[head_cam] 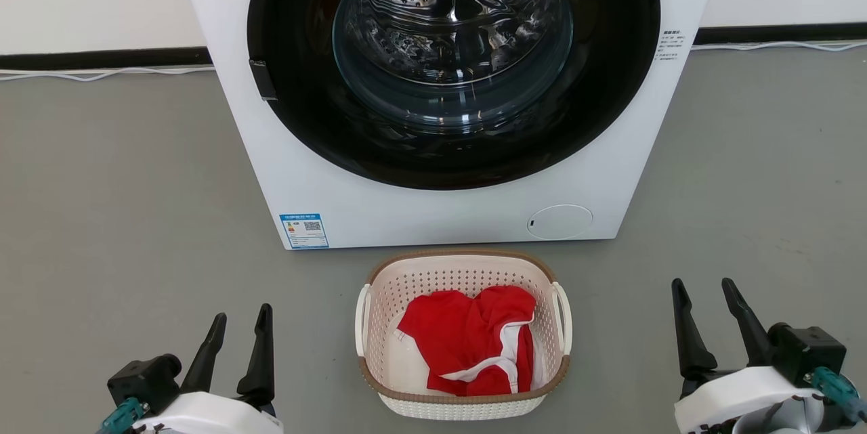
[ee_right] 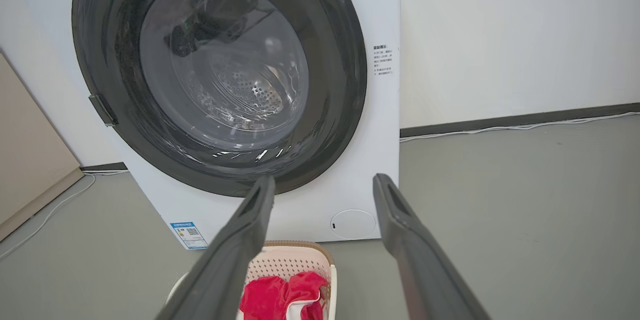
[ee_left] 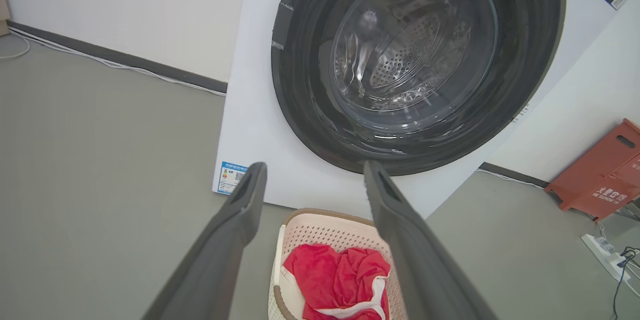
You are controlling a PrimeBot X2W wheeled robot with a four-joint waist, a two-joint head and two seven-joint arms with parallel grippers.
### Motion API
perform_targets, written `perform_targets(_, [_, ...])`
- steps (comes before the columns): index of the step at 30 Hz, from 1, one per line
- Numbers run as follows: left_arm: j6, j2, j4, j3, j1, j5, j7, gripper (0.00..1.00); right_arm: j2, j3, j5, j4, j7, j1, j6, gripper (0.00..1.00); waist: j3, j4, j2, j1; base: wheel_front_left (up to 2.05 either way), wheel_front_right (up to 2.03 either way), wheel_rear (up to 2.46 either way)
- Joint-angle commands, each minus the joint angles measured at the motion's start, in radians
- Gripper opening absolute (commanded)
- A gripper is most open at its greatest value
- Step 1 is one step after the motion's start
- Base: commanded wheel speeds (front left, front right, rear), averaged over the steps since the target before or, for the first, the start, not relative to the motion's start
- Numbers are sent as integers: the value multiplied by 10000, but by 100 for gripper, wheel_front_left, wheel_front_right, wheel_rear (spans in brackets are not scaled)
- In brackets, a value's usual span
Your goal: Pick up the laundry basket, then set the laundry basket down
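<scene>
Nearest us, left gripper and right gripper are held well above the grey floor. Both have their fingers spread and hold nothing. Each is well apart from the laundry basket, one to either side.

The basket stands on the floor between them, upright, just in front of the washing machine. A red garment with white trim is crumpled inside, heaped toward our right.

Step in hand, as we judge it: the approach, with no contact yet.

Notes for doing it well:
- Bring both arms inward together, one to the left loop handle, one to the right loop handle.
- Whether a finger can pass through a loop is not clear from the head view; the handles look thin and close to the wall. Pinching the brown rim beside them may be the fallback.
- Close both sides before lifting, then raise evenly; the load sits off-centre and could tip the basket.
- Lift straight up or slightly toward us. The far rim sits near the machine's front panel, with the round glass door above it.
</scene>
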Motion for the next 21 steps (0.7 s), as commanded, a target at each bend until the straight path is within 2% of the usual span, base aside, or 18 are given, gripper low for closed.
perform_targets(1, [-60, 148, -238, 220, -247, 302, -138, 100, -111, 216, -333, -223, -204, -410, 62, 100, 5, -1, 0, 0, 0, 0, 0])
perform_targets(19, [-71, 336, -89, 78, -284, 2314, -686, 100, -188, 148, -2755, -118, -751, -428, 73, 100, 74, -26, 0, 0, 0, 0, 0])
perform_targets(21, [-71, 335, -73, 79, -283, 2298, -686, 100, -179, 130, -2714, -126, -751, -424, 73, 100, 77, -24, 0, 0, 0, 0, 0])
